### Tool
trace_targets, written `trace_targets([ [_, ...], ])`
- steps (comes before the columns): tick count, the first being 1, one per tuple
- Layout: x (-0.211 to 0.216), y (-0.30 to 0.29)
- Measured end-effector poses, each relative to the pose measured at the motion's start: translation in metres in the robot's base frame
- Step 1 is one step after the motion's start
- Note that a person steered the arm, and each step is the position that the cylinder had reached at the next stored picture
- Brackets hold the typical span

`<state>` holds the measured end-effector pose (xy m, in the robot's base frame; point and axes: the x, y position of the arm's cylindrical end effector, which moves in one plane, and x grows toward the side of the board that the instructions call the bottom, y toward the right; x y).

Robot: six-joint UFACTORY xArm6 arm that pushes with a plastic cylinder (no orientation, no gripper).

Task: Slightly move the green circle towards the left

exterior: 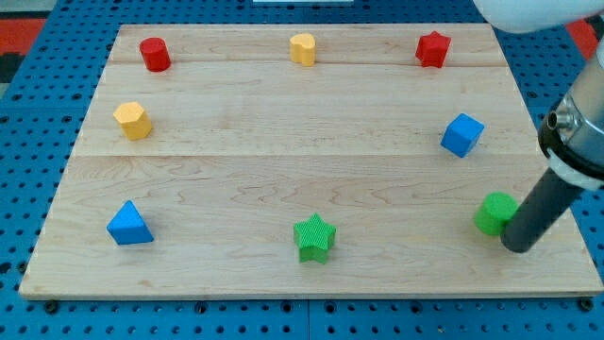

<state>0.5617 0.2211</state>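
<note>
My arm ends in a straight, dark grey rod that is round like a thick stick, and my tip (pixel 517 247) is its flat lower end. Above the rod sits a shiny silver metal ring. Higher up, my body is smooth and white.

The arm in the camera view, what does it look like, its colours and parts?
My arm ends in a straight dark, nearly black cylindrical rod with a matte finish, down to my tip. Above it sits a silver-grey metal collar, and a white rounded housing shows at the view's top right. No cables or markings are visible.
</note>
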Motion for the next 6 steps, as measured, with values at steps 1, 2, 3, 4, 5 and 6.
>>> trace_targets([
  [1,-0.029,-0.009],
  [2,-0.042,0.013],
  [3,-0.062,0.003],
  [4,-0.055,-0.069],
  [5,-0.051,-0.129],
  [6,-0.036,-0.122],
])
